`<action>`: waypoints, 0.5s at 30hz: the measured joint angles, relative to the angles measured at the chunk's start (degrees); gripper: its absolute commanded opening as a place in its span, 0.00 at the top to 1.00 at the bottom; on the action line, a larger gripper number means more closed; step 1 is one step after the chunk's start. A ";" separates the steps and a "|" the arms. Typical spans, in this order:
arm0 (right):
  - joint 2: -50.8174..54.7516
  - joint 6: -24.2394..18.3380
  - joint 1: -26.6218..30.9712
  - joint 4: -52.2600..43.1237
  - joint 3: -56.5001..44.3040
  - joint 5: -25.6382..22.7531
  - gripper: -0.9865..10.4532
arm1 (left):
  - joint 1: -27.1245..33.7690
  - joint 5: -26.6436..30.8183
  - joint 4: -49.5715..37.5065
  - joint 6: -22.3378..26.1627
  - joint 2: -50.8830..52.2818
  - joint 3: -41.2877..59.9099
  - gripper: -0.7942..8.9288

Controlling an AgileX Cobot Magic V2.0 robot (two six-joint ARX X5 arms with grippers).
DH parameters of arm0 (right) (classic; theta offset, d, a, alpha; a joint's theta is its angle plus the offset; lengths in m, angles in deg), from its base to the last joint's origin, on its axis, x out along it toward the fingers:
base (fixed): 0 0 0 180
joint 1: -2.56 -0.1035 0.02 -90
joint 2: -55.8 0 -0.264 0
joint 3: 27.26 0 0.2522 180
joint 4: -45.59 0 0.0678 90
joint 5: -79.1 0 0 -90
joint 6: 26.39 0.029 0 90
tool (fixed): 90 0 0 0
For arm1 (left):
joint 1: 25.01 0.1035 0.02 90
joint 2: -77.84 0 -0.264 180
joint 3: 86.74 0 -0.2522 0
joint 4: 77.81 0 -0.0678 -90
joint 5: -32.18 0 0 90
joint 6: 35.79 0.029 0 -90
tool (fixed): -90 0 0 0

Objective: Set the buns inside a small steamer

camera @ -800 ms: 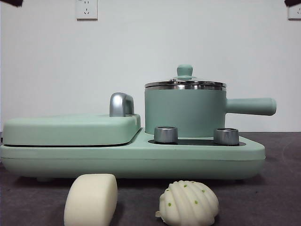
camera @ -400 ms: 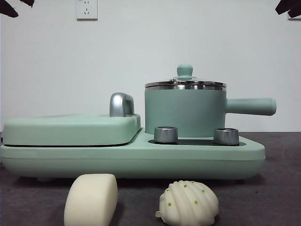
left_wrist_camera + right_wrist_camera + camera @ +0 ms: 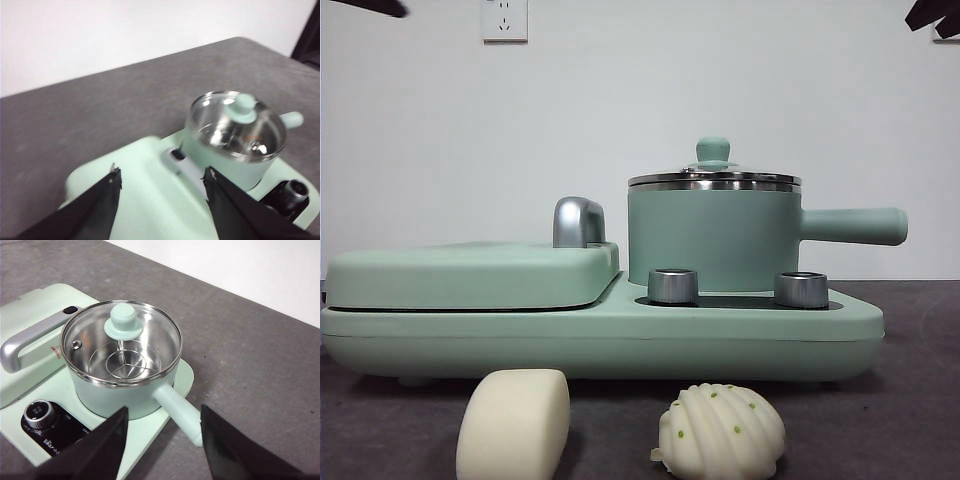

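- Both buns are sitting on the dark counter in front of the cooker, well apart from the pot: the smooth bun lying to one side, the ridged bun with green specks beside it, neither touched.
- The steamer pot is standing on the cooker base with its glass lid on, so nothing is going in until that lid is coming off. A bun brought over now would just be landing on glass and rolling away.
- The left pincer is hanging above the flat griddle lid, jaws spread, gripping nothing. That view is blurred, so I am guessing the arm is moving; dropping from there, it risks snagging the chrome handle.
- The right pincer is hovering above the pot's long handle, jaws parted and empty. Coming down off-line, it could be knocking the handle and turning the pot on its base.
- The lid knob is small and rounded, so a shallow pinch could be slipping off it.
- The buns are looking soft; a hard squeeze may be denting them, and the ridged one offers an uneven hold.
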 measured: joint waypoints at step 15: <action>0.00 0.00 0.00 0.00 0.00 -0.26 0.71 | -15.54 -0.11 -24.96 0.00 -20.74 -0.04 0.63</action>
